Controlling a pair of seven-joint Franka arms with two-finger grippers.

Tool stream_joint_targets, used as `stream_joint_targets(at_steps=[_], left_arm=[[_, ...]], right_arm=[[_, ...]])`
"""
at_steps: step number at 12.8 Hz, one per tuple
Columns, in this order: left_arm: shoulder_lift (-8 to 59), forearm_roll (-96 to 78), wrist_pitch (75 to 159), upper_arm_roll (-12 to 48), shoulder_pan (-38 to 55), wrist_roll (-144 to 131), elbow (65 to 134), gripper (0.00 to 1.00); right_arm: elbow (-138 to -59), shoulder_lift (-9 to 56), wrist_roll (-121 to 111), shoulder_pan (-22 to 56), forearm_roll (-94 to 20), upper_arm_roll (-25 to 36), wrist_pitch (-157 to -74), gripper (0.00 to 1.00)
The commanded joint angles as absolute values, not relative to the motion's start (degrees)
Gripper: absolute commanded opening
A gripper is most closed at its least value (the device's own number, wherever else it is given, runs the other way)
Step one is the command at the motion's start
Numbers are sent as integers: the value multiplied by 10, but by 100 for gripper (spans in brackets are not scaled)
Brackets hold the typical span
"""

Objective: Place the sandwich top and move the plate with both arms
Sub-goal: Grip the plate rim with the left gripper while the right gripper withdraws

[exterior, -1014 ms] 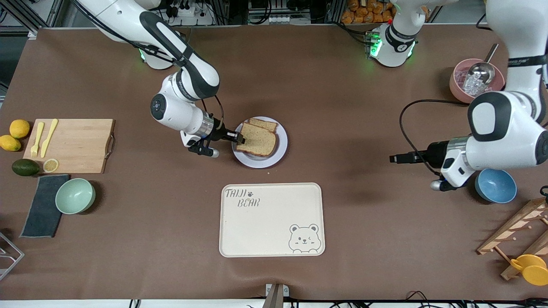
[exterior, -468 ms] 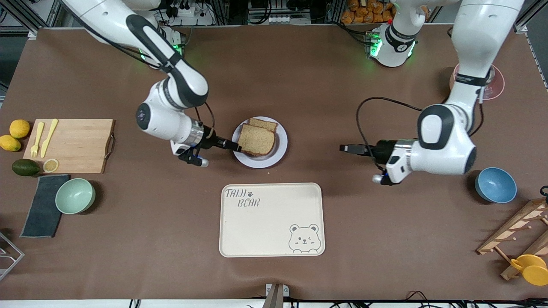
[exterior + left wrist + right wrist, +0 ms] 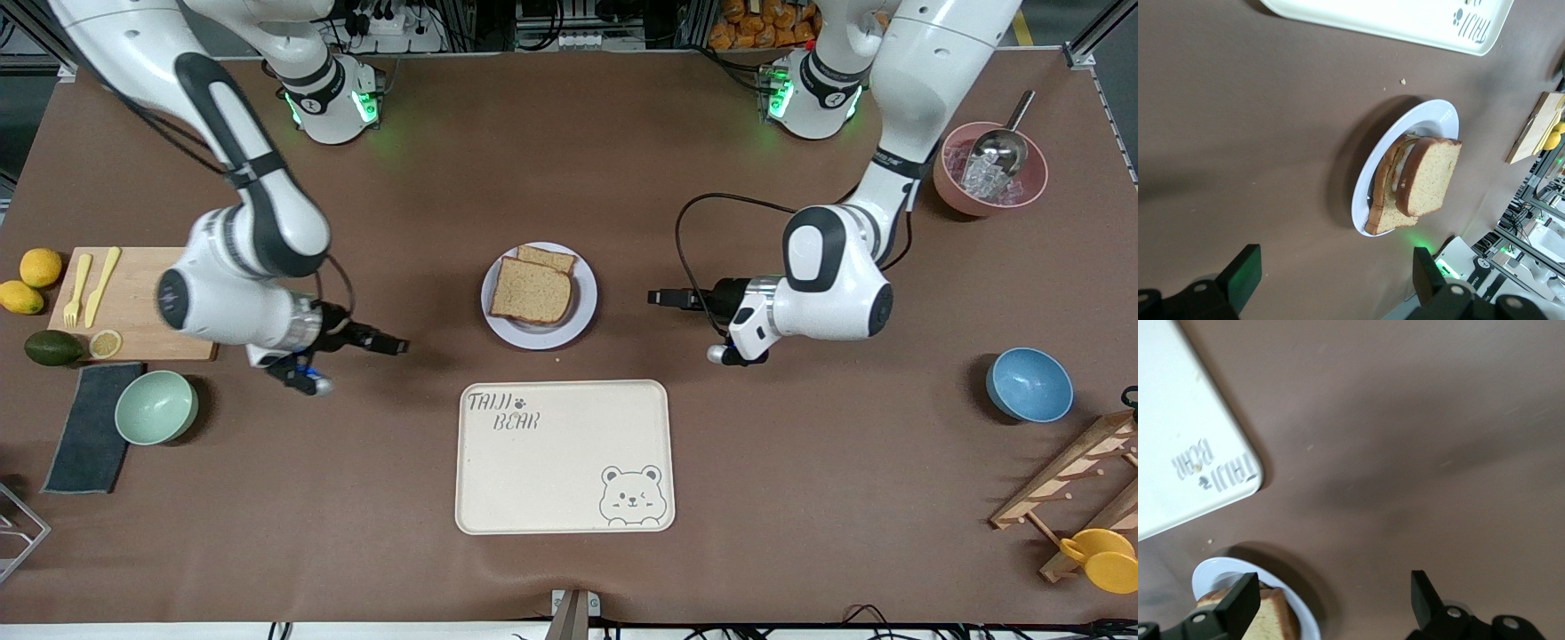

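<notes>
The sandwich top (image 3: 532,291), a speckled brown slice, lies on the stacked sandwich on the pale round plate (image 3: 582,311) at the table's middle. A lower slice (image 3: 547,258) sticks out under it. My right gripper (image 3: 396,346) is open and empty over bare table, between the plate and the cutting board. My left gripper (image 3: 660,298) is open and empty, pointing at the plate from the left arm's end, a short gap away. The left wrist view shows the plate (image 3: 1441,119) and top slice (image 3: 1431,175) ahead of the open gripper (image 3: 1335,283). The right wrist view shows the plate's rim (image 3: 1215,570) by the open gripper (image 3: 1331,603).
A cream bear-print tray (image 3: 564,458) lies nearer the camera than the plate. A cutting board (image 3: 160,302), green bowl (image 3: 156,407) and cloth (image 3: 89,427) are at the right arm's end. A blue bowl (image 3: 1029,385), pink bowl (image 3: 951,182) and wooden rack (image 3: 1067,484) are at the left arm's end.
My right gripper let go of the top slice and drew back from the plate toward the cutting board. My left gripper moved in toward the plate.
</notes>
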State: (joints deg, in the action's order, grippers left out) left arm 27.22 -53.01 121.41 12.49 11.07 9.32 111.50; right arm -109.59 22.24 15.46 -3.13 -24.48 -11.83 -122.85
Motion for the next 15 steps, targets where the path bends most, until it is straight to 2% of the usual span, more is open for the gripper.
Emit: stream_joint_targets(at_steps=[1, 5, 9, 11, 15], left_arm=[[279, -605, 1242, 124, 134, 151, 1122, 100], [301, -723, 1282, 125, 148, 298, 1155, 100], [332, -751, 1366, 124, 200, 327, 1141, 100], [343, -792, 1372, 124, 213, 344, 1135, 100], [359, -901, 1385, 124, 236, 420, 1136, 100]], right_arm=[[-1064, 228, 86, -31, -222, -56, -1193, 100], [-994, 231, -1, -33, -151, 6, -1122, 100], [-875, 227, -3, -33, -65, 18, -1008, 100], [-821, 215, -6, -32, -41, 18, -935, 100], [-821, 137, -61, -40, -35, 21, -917, 100]])
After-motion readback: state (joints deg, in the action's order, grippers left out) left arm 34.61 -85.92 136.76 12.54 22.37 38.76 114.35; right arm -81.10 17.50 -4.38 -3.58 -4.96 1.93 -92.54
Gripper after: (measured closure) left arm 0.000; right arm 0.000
